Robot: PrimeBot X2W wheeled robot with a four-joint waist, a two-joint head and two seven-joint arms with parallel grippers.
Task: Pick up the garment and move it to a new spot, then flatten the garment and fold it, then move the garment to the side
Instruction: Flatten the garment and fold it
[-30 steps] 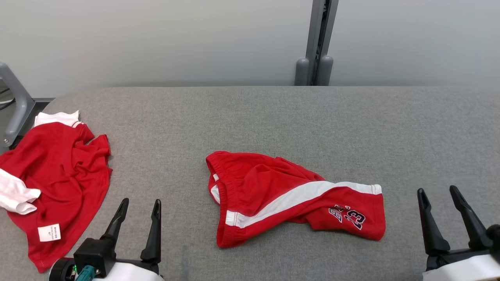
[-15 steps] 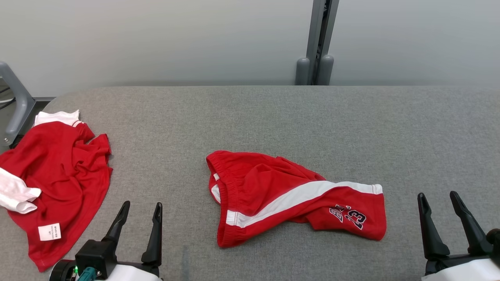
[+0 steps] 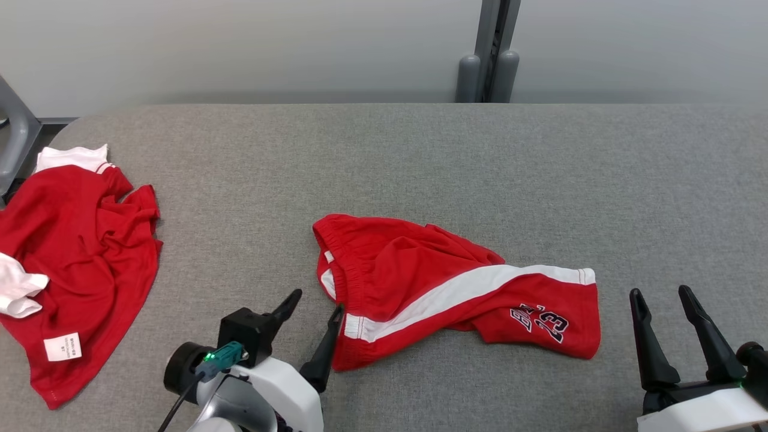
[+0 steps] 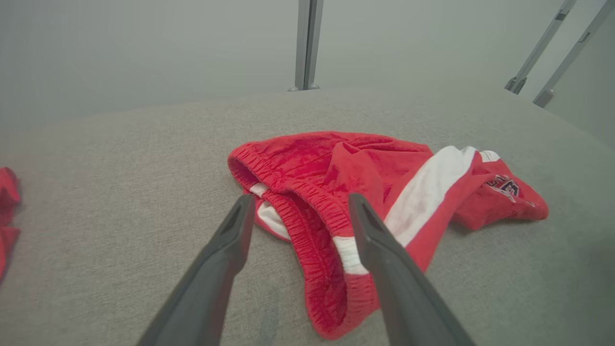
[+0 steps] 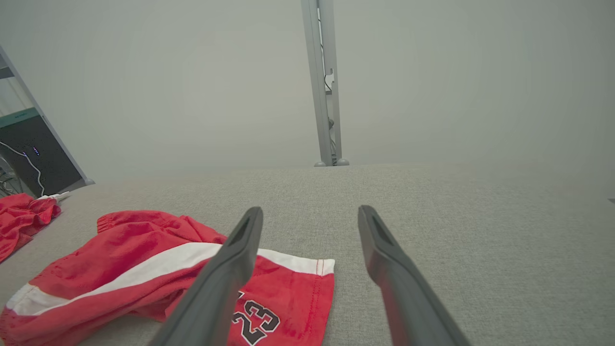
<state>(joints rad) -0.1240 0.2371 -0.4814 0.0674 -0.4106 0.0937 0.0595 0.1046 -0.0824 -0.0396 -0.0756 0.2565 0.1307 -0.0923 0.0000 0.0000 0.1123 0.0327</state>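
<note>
Since a moment ago my left claw [image 3: 317, 302] has swung in from the low left corner toward the middle. My head has tipped down a little too, so the whole picture has slid up; the clothes have not moved. My right claw [image 3: 660, 292] has stayed at the low right corner.

Both claws are spread wide and hold nothing.

The red shorts [image 3: 420, 282] lie crumpled in the middle of the grey table [image 3: 420, 156]. Their stretchy band [image 3: 339, 264] is at the left end. A white stripe [image 3: 456, 294] runs across them from the low left up to the right end, and a dark number [image 3: 549, 324] is printed on the right leg.

My left claw points at the low left corner of the shorts. One finger tip is right at the edge of the stretchy band, and the other is over bare table to its left. I cannot tell if that finger touches the cloth. From my left wrist, the band sits between my two fingers.

My right claw is over bare table, near the right end of the shorts and not touching them.

A red shirt [image 3: 78, 252] with white bits lies in a heap at the far left of the table. A white tag [image 3: 62, 347] shows near its bottom edge. A grey post [image 3: 492, 48] stands behind the table.
</note>
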